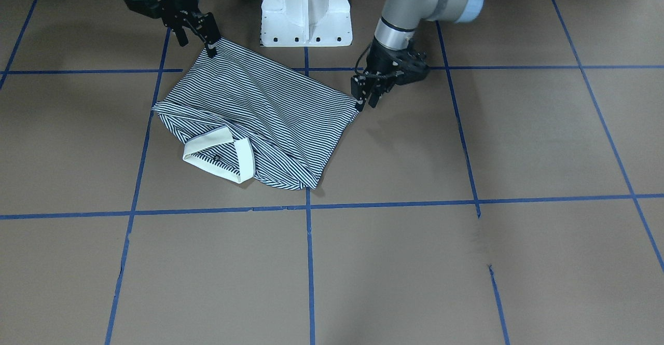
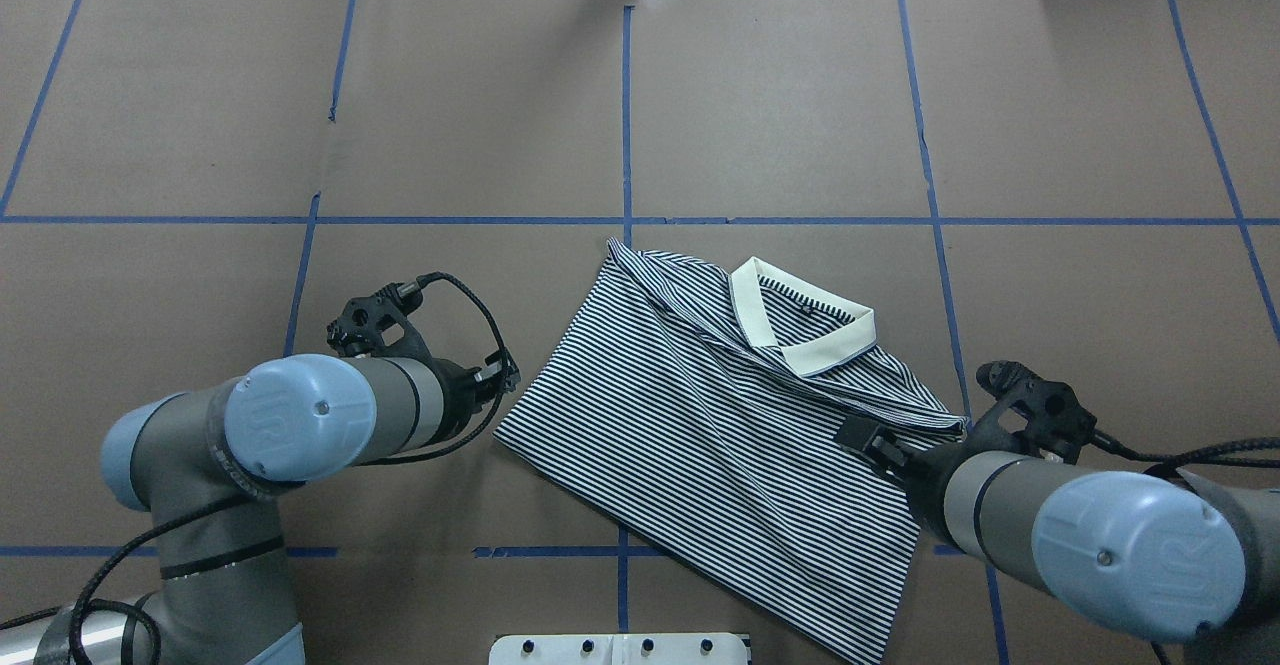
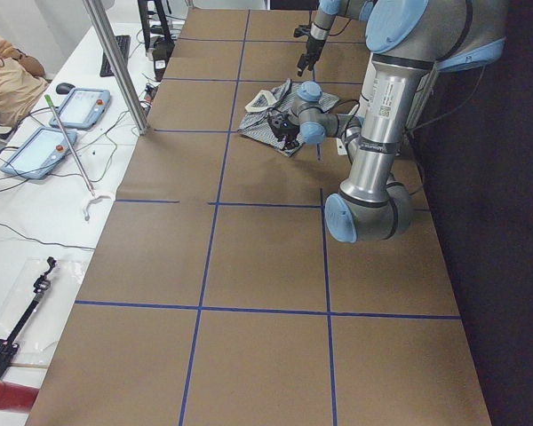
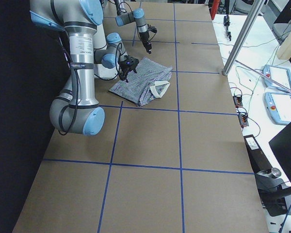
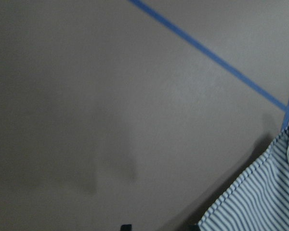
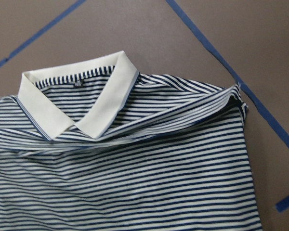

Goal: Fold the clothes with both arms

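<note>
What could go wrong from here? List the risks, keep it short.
1. The left end effector and right end effector sit at the outer edges of the polo shirt; a thin pinch there may slip when lifted.
2. The shirt lies skewed and creased below its collar; folding now may set wrinkles.

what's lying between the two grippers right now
Only the striped polo shirt. In the front-facing view its straight edge runs from beside the right gripper across to the left gripper, and nothing else sits on that stretch.
</note>
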Robot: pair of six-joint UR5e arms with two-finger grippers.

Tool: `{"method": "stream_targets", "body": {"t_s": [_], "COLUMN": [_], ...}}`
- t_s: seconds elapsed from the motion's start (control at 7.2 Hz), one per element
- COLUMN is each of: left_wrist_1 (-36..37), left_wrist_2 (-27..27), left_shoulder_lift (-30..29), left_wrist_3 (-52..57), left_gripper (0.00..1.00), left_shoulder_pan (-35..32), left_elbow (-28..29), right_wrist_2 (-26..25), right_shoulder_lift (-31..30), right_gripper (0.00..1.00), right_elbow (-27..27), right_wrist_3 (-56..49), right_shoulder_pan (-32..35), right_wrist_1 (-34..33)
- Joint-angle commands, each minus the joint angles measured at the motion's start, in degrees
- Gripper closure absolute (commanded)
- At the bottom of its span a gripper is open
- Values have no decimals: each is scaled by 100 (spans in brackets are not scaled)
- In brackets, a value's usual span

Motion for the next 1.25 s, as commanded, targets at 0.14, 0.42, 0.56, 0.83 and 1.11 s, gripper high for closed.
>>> {"method": "stream_targets", "body": {"t_s": [0.14, 0.42, 0.56, 0.83, 1.11], "left_wrist_1": [444, 426, 426, 426, 444], "left_wrist_2": [14, 23, 57, 162, 268], "left_shoulder_lift": [-65, -213, -345, -346, -355], "left_wrist_3": [-73, -12, -3, -3, -81], "left_gripper": [51, 51, 51, 53, 85], "left_shoulder_pan": [379, 388, 380, 380, 353], "left_elbow": [100, 346, 478, 488, 497], "right_wrist_2": [-2, -37, -38, -38, -38], "right_shoulder_lift": [147, 147, 156, 147, 156], "right_gripper": [0, 0, 0, 0, 0], "right_elbow": [-285, -460, -539, -584, -654], "right_wrist_3": [-133, -142, -142, -142, -142], "right_shoulder_pan": [174, 174, 165, 165, 156], "right_wrist_1": [16, 34, 60, 69, 69]}}
